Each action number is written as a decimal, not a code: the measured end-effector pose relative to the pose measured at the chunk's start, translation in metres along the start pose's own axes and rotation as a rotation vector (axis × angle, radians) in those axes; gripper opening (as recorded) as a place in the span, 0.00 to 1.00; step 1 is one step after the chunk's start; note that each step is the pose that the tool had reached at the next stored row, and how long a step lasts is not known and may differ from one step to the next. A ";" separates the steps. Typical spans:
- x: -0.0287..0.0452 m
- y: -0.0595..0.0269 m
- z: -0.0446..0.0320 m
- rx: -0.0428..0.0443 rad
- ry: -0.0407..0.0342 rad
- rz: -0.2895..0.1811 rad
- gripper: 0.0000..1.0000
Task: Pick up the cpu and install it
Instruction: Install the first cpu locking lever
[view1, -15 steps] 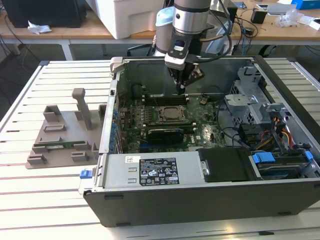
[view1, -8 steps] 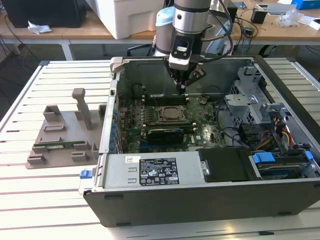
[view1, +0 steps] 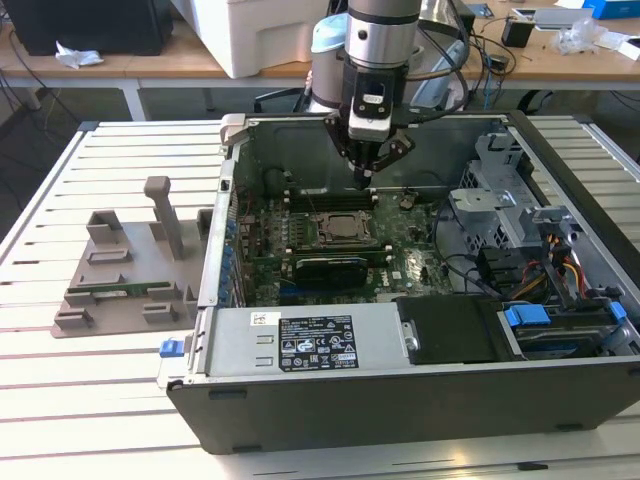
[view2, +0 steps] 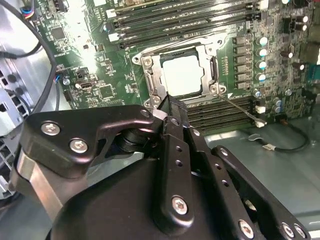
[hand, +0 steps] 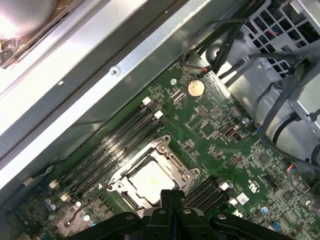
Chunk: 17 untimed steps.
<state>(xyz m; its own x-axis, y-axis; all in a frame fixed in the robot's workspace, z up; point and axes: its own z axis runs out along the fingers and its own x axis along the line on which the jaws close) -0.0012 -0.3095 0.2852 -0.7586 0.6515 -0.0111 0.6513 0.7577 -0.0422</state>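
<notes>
The cpu (view2: 182, 75), a pale silver square, lies flat in the metal-framed socket of the green motherboard (view1: 400, 255) inside the open computer case. It also appears as the cpu (hand: 150, 181) in the first wrist view and as the cpu (view1: 345, 228) in the exterior view. My gripper (view1: 362, 178) hangs just above the board, beside the socket on its far side in the exterior view. Its black fingers (view2: 170, 125) are pressed together with nothing between them; the fingertips (hand: 172, 196) sit at the socket's edge, apart from the chip's top.
The case wall (view1: 400, 390) surrounds the board. A black expansion card (view1: 325, 268) and the power supply (view1: 300, 340) lie in front of the socket, with a drive cage and cables (view1: 520, 240) towards the exterior view's right. A grey moulded tray (view1: 120, 270) stands on the slatted table outside the case.
</notes>
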 end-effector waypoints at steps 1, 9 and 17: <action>0.0000 0.0000 0.0000 -0.0002 -0.0004 -0.010 0.11; 0.0000 0.0000 0.0000 -0.0014 -0.0049 -0.116 0.11; 0.0000 0.0000 0.0000 -0.0023 -0.0085 -0.203 0.11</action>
<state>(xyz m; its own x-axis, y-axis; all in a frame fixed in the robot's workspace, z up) -0.0012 -0.3095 0.2852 -0.8742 0.4854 -0.0111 0.4854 0.8733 -0.0422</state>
